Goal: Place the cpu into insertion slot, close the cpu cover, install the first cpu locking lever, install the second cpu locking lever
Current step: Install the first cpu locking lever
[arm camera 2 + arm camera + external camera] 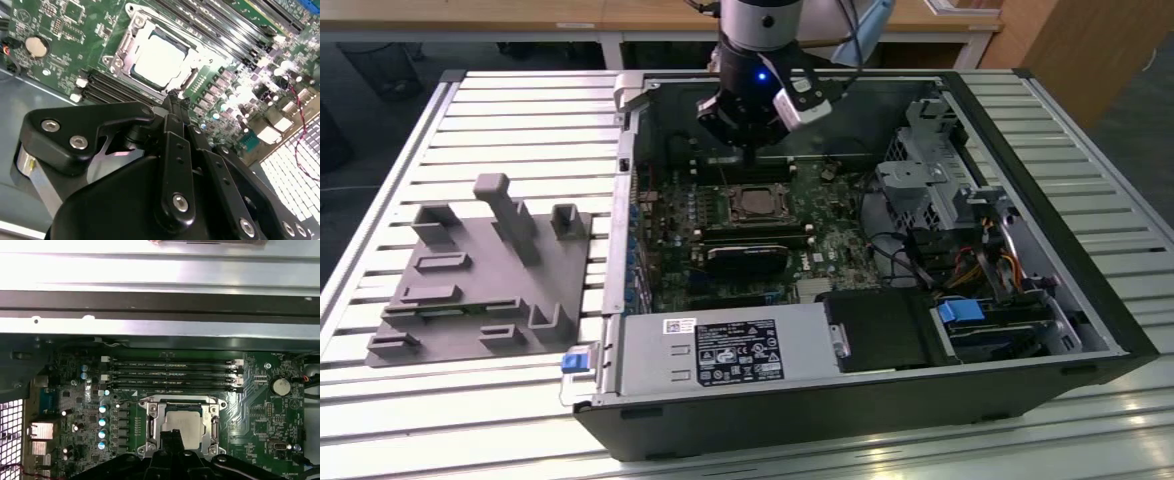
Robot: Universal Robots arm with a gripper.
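The cpu [159,55], a flat silver-grey square, lies in the insertion slot [116,62] on the green board. The cpu cover [145,22], a thin silvery frame with a square cut-out, lies flat around it. In the first wrist view the cpu [184,426] sits inside the cover [152,427], partly behind my black fingertips. My gripper [174,100] hangs just above the board at the socket's edge, its fingers shut together with nothing between them. In the exterior view the gripper [744,160] is above the socket [754,203], toward the case's back wall.
Long black memory slots [170,375] run beside the socket. A black fan-cooled card [747,258], a power supply [720,352] and a drive cage [934,170] crowd the open case. A grey fixture [480,270] lies on the slatted table at the exterior view's left.
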